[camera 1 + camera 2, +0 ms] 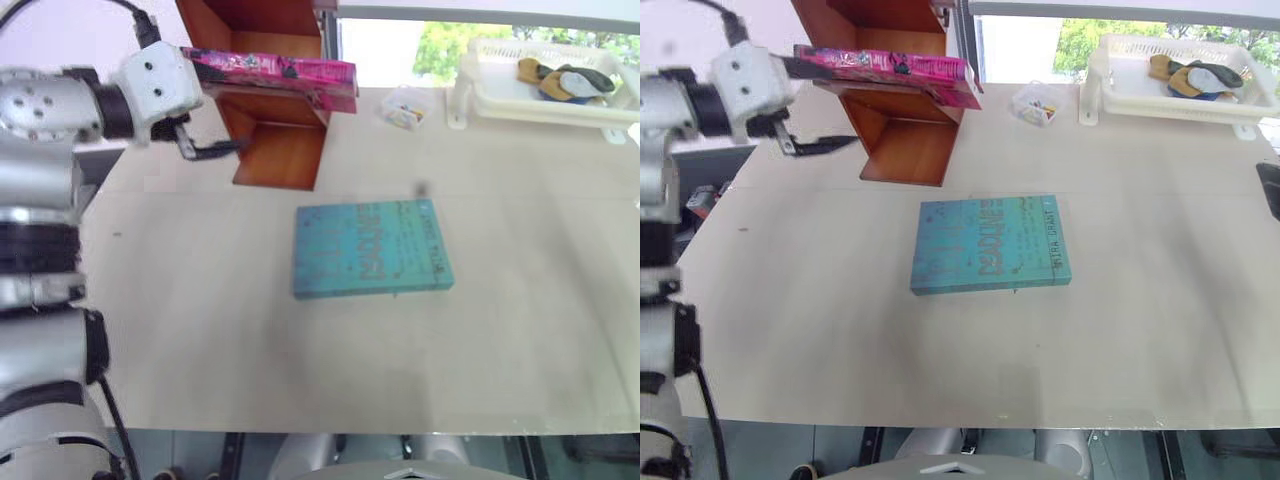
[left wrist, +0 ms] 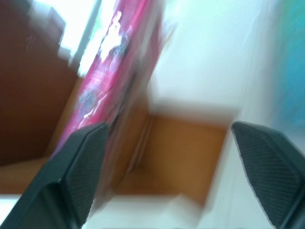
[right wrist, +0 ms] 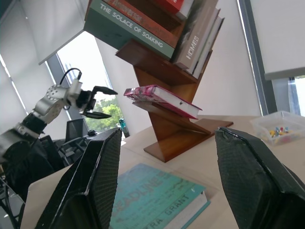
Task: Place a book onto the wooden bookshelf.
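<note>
Right wrist view: the pink book (image 3: 162, 99) lies flat on a lower slanted board of the wooden bookshelf (image 3: 164, 126), which stands at the desk's (image 1: 1140, 330) far left corner. Left gripper (image 3: 98, 102) hangs just off the book's end, jaws spread, gripping nothing. Right gripper (image 3: 169, 183) jaws stand apart, empty. Teal book (image 1: 990, 245) lies flat mid-desk. White tray (image 1: 1175, 85) sits at the far right corner; a small clear box (image 1: 1037, 104) between it and the shelf.
</note>
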{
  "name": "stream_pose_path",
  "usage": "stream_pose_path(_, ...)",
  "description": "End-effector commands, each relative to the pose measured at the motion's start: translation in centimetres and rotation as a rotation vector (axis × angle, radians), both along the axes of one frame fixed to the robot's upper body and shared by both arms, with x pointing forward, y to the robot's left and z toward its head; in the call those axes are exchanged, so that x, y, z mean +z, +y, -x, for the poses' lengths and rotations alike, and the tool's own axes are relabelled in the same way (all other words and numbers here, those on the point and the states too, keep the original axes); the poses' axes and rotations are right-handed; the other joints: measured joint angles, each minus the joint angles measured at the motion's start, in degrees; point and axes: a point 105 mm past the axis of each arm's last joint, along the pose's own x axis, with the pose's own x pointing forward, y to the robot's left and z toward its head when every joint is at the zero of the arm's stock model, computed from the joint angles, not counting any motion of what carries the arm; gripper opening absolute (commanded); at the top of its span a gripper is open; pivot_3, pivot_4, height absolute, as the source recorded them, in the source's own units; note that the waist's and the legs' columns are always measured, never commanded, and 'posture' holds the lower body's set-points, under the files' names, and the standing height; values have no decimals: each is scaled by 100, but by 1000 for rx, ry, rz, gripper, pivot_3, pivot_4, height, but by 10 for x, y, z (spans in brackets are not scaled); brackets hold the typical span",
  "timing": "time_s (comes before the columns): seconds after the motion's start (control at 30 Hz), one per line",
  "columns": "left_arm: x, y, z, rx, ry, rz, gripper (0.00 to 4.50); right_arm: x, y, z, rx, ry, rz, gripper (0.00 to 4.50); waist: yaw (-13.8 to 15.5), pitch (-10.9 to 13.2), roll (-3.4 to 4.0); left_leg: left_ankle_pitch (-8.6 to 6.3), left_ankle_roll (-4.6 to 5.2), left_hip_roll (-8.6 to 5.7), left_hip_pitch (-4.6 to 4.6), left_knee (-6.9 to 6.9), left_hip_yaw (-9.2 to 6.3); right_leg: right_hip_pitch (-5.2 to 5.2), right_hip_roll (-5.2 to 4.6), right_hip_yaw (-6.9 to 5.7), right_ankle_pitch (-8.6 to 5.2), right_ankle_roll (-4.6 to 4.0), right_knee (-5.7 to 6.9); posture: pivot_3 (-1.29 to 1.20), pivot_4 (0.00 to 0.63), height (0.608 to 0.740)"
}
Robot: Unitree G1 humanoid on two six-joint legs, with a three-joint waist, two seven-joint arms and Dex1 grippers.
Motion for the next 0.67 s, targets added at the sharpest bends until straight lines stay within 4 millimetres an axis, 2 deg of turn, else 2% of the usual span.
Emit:
stream_pose_path(0.03, -2, -20, 37, -157, 211, 286, 4467, 0, 2, 16, 15, -35, 89, 3146, 3, 0, 1, 0, 0, 0, -2, 2, -1, 0, 0, -1, 0, 0, 0, 0, 150, 740)
stream_pose_path(0.1, -25, -19, 41, -127, 296, 335, 4467, -18, 0, 21, -18, 28, 167, 3146, -4, -1, 2, 0, 0, 1, 4, 2, -1, 2, 3, 0, 0, 0, 5, 0, 150, 740)
stream_pose_path(0.2, -47, -11, 39, -65, 382, 477, 4467, -45, -7, 28, -89, 110, 274, 3146, 9, -4, 7, 0, 0, 3, 20, -6, 8, 11, 6, 10, 0, 0, 1, 0, 150, 740)
stream_pose_path(0.27, -87, 9, 28, 69, 487, 481, 4467, -67, -21, 36, -176, 165, 330, 3146, 20, -15, 19, 0, -1, 3, 22, -2, 12, 13, 8, 13, 0, 0, -1, 0, 150, 740)
stream_pose_path(0.3, -98, 14, 28, 105, 514, 468, 4467, -72, -24, 39, -196, 176, 344, 3146, 20, -16, 21, 0, -1, 3, 33, -2, 17, 23, 8, 15, 0, 0, 1, 0, 150, 740)
stream_pose_path(0.37, -105, 14, 32, 93, 545, 492, 4467, -79, -28, 42, -220, 197, 367, 3146, 18, -16, 21, 0, -1, 5, 44, -10, 22, 30, 12, 21, 0, 0, -2, 0, 150, 740)
stream_pose_path(0.43, -142, 15, 40, 101, 693, 568, 4467, -105, -39, 51, -278, 302, 434, 3146, 34, -25, 30, 0, -1, 6, 41, -8, 22, 30, 12, 22, 1, -1, -4, 0, 150, 740)
stream_pose_path(0.47, -162, 17, 44, 124, 738, 548, 4467, -112, -42, 54, -301, 318, 449, 3146, 42, -35, 41, -1, 0, 6, 45, -8, 24, 33, 11, 23, 2, -1, -6, 0, 150, 740)
stream_pose_path(0.5, -179, 18, 46, 146, 766, 537, 4467, -114, -44, 55, -324, 314, 451, 3146, 50, -43, 53, -1, 0, 6, 46, -11, 26, 35, 10, 24, 2, -1, -12, 0, 150, 740)
stream_pose_path(0.57, -195, 18, 48, 163, 790, 521, 4467, -112, -44, 55, -352, 281, 442, 3146, 56, -45, 57, -2, 1, 6, 50, -20, 30, 34, 10, 28, 2, -1, -14, 0, 150, 740)
stream_pose_path(0.67, -205, 17, 44, 153, 801, 504, 4467, -111, -39, 56, -366, 254, 437, 3146, 92, -44, 55, -2, 1, 10, 47, -15, 28, 32, 12, 26, 6, -6, -11, 0, 150, 740)
